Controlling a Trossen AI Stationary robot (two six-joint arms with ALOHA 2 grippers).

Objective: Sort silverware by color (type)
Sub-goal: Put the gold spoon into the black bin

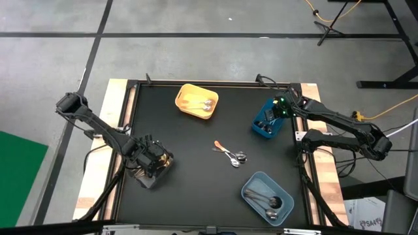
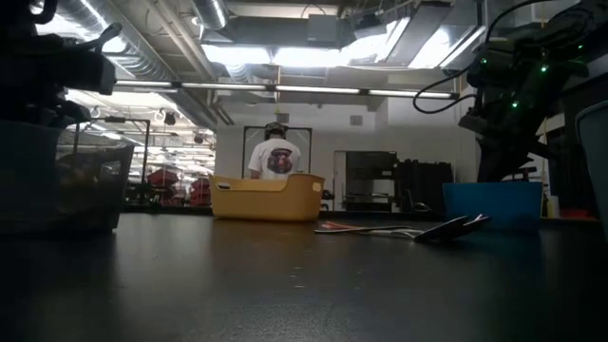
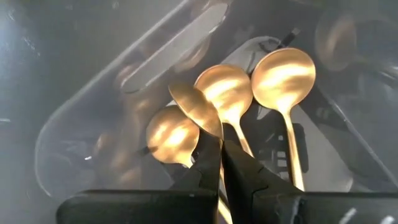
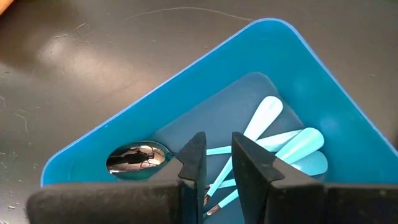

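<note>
Black table top (image 1: 196, 170) on a concrete floor, open workshop behind with a person standing far back in the low view. Four bins out: yellow bin (image 1: 196, 101) at the far middle with a couple of pieces in it, blue bin (image 1: 268, 120) far right, grey-blue bin (image 1: 267, 198) near right holding silver pieces, clear bin (image 1: 151, 171) near left. Left gripper (image 3: 219, 144) down inside the clear bin, fingers pressed together on a gold spoon (image 3: 194, 111), bowl tipped up just past the tips; three more gold spoons (image 3: 283, 81) lying flat on the bin floor beside it. Looks like a drop-off into the gold pile, spoon pinched at the neck so it hangs clear of the others. Right gripper (image 4: 215, 163) low over the blue bin, fingers a narrow gap apart; cannot tell if anything is pinched between them. Blue-handled spoons (image 4: 292, 148) stacked in the bin corner, one silver bowl (image 4: 135, 157) showing just beside the fingers, so that bin is taking the light-blue type. Leftover silverware (image 1: 230, 153) loose mid-table between the bins: an orange-handled piece plus silver spoons, touching or overlapping. Sort judged mostly done, that small pile still to go.
</note>
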